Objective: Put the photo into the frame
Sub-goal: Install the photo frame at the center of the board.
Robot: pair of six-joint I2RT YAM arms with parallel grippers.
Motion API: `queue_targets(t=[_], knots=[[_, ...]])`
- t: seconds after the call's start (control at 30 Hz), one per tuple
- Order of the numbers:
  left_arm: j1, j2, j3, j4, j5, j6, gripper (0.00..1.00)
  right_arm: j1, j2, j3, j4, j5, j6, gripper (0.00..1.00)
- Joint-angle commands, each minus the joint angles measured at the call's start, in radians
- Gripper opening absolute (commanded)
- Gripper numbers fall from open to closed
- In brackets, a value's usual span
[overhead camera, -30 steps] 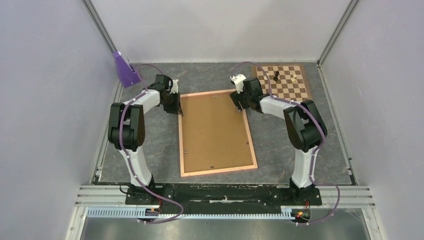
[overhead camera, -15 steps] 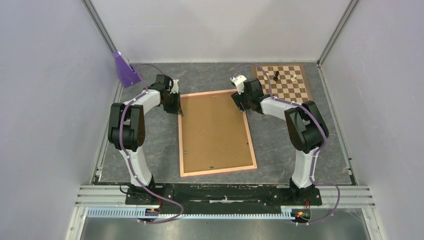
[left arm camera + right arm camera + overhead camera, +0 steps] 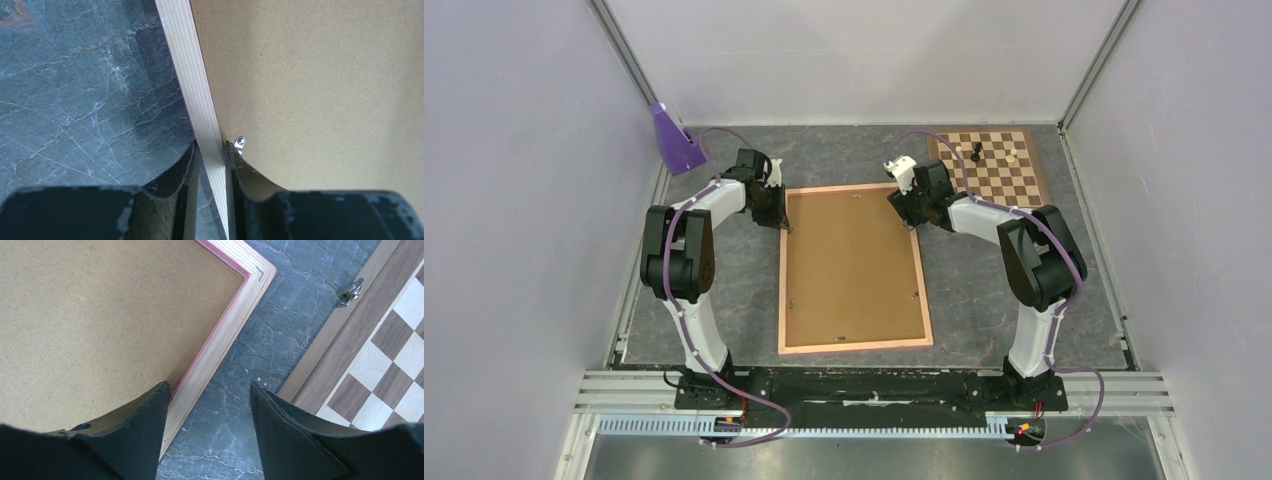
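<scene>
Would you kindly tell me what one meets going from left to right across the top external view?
Purple wedge → left end effector → frame, back side up → right end effector → chessboard.

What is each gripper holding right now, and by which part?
Left gripper pinches the frame by its left rail. Right gripper holds nothing; its open jaws straddle the right rail.

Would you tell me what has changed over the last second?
The frame turned slightly, its near end swinging left. The right gripper shifted a little toward the near side at the far right corner, its jaws open astride the edge. The left gripper stayed clamped on the frame's left edge; the chessboard did not move.
</scene>
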Motion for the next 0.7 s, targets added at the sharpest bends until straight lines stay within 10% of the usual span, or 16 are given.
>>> queue_targets(t=[0.0, 0.67], knots=[[0.014, -0.005, 0.007, 0.021, -0.060, -0.035, 0.02, -0.037, -0.012, -0.001, -0.122, -0.020, -0.070, 0.61], [0.045, 0.026, 0.021, 0.061, -0.072, -0.079, 0.02, -0.085, -0.020, 0.131, -0.272, -0.242, -0.211, 0.74]])
